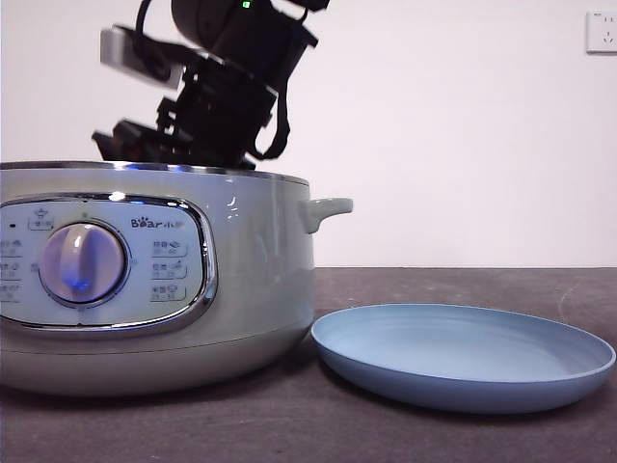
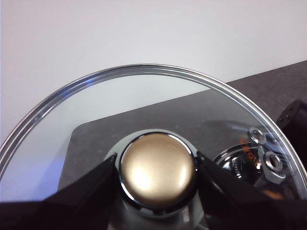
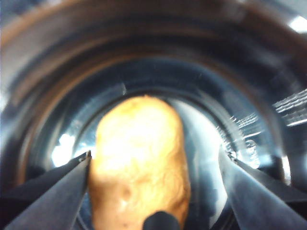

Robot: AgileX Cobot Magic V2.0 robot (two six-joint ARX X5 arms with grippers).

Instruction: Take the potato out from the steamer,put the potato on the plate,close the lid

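The pale-green steamer (image 1: 241, 280) stands at the left with no lid on it. My right arm (image 1: 227, 106) reaches down into it from above, its jaws hidden behind the rim. In the right wrist view my right gripper (image 3: 156, 154) is open around the orange-brown potato (image 3: 139, 163), which lies on the steamer's dark metal floor (image 3: 230, 96). One jaw is at the potato's side, the other stands apart. My left gripper (image 2: 156, 163) is shut on the knob (image 2: 158, 172) of the glass lid (image 2: 96, 110), held off the steamer. The light-blue plate (image 1: 463, 362) is empty.
The plate lies on the dark table (image 1: 434, 429) just right of the steamer, close to its side handle (image 1: 328, 207). A white wall is behind, with a socket (image 1: 603, 31) at the top right.
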